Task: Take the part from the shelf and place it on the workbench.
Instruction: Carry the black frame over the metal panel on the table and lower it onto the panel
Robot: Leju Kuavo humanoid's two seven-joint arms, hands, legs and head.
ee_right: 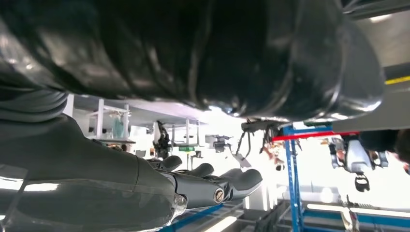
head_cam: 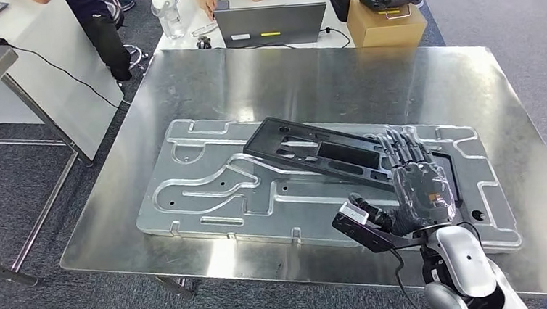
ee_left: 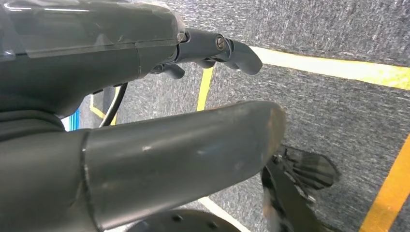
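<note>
Right hand [head_cam: 420, 188] laid flat, fingers extended over black part [head_cam: 314, 152]; grip not confirmable. Part's long axis runs upper-left from hand. Left hand [ee_left: 145, 121] holds nothing.

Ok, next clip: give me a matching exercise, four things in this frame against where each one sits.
Things:
1. black part
2. cardboard box
3. laptop
4. right hand

Places:
A. on the white table beyond the workbench, under a black device with antennas
B. lying across the grey fixture plate
C. at the black part's near end
D. on the white table, in front of a person

Pairs: 1-B, 2-A, 3-D, 4-C
</note>
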